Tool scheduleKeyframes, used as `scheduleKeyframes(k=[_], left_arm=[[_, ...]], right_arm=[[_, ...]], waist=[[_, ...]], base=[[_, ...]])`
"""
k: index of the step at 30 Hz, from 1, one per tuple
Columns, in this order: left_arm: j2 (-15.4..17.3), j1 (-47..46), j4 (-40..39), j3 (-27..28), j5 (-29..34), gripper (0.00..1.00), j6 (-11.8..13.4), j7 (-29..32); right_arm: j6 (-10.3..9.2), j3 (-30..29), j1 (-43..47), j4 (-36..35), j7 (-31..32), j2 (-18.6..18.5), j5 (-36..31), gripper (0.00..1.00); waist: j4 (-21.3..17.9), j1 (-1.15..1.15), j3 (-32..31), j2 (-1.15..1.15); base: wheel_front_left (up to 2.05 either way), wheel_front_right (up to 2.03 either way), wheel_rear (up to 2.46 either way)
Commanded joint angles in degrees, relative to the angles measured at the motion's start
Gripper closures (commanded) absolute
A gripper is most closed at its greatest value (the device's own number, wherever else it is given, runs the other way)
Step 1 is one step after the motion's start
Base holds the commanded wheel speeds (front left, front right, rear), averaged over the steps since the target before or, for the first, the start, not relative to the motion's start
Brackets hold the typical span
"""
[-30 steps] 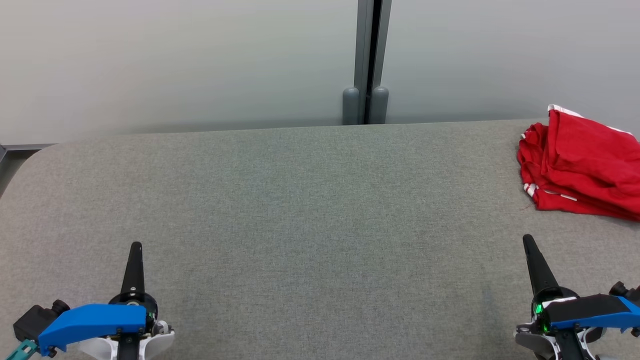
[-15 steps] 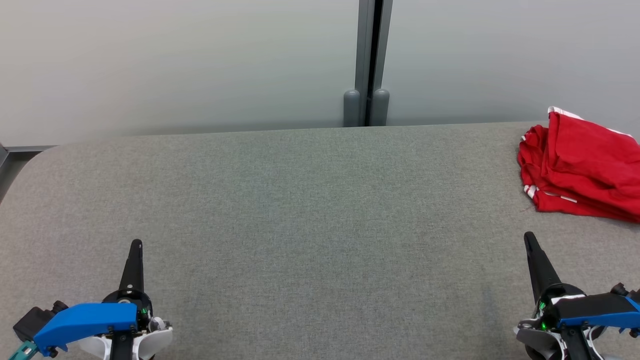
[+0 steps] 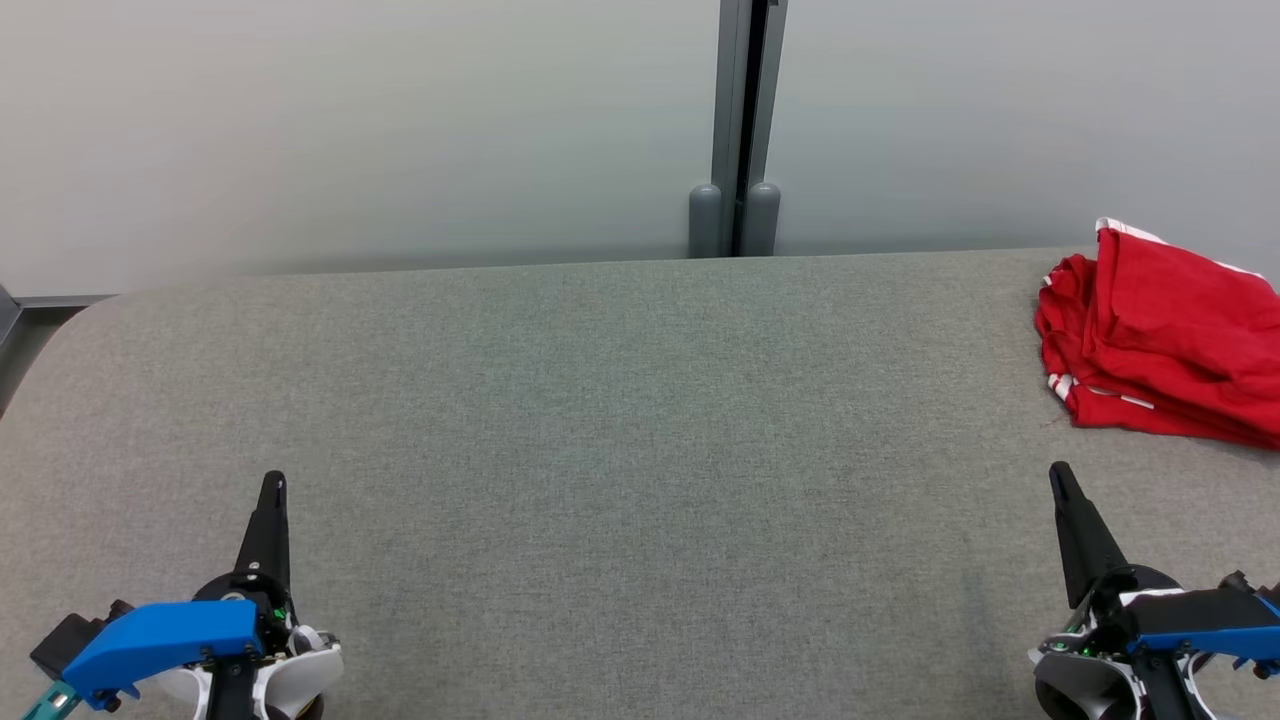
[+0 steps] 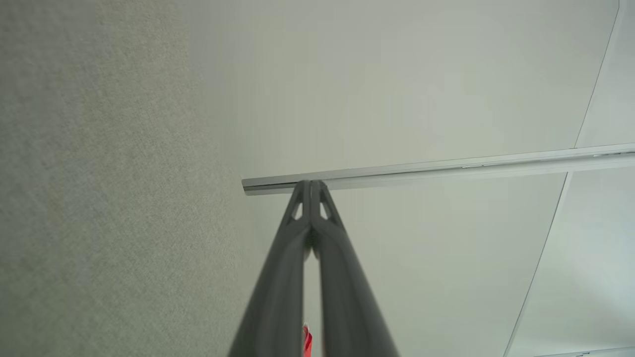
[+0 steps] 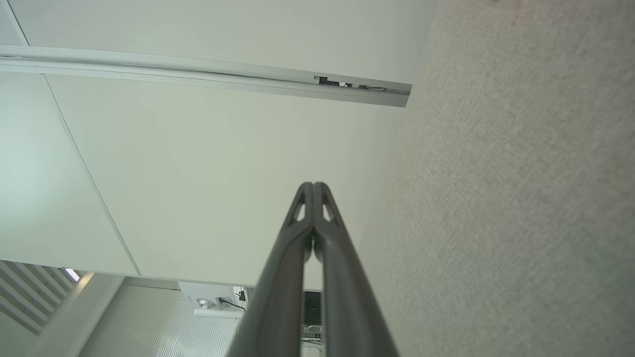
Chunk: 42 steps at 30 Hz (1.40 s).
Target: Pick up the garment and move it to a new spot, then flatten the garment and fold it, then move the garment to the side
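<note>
Starting from my left hand (image 3: 272,482), near the front-left corner of the grey worktop (image 3: 640,420): its two dark fingers are pressed together with nothing between them. My right hand (image 3: 1056,472), near the front-right corner, is the same, pinched tight and empty. Both wrist views show the fingers meeting at the tips.

Over the last second very little has changed. The whole head picture has slid down a touch, far edge and all, so I take that as the head tilting, not the things moving. Both hands, though, sit slightly higher in the view.

The red garment (image 3: 1170,340), with its white trim, lies in a compact layered bundle against the worktop's right edge, towards the far-right corner. It is well apart from my right hand and undisturbed.

Judging by that tidy bundle off to the side and two empty hands parked at the front, I'd say the fold and the final move are done.
</note>
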Motion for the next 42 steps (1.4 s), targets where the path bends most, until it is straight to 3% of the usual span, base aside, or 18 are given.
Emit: scheduleKeyframes(k=[1,14,42], left_arm=[[-0.1,-0.8,-0.4,0.1,-1.1,1.00,-0.5,0.3],[-0.1,-1.0,-0.4,0.3,-6.2,1.00,-0.6,1.7],[-0.1,-1.0,-0.4,0.3,-5.9,1.00,-0.6,1.6]], right_arm=[[0.02,-0.3,-0.8,0.0,0.2,-0.3,1.2,1.00],[0.02,-0.5,-0.9,0.1,1.3,-0.3,6.3,1.00],[0.02,-0.5,-0.9,0.1,1.3,-0.3,6.1,1.00]], waist=[[0.0,0.00,0.0,0.00],[0.1,0.00,-0.4,0.00],[0.1,0.00,-0.4,0.00]], base=[[0.00,0.00,0.00],[0.00,0.00,0.00],[0.00,0.00,0.00]])
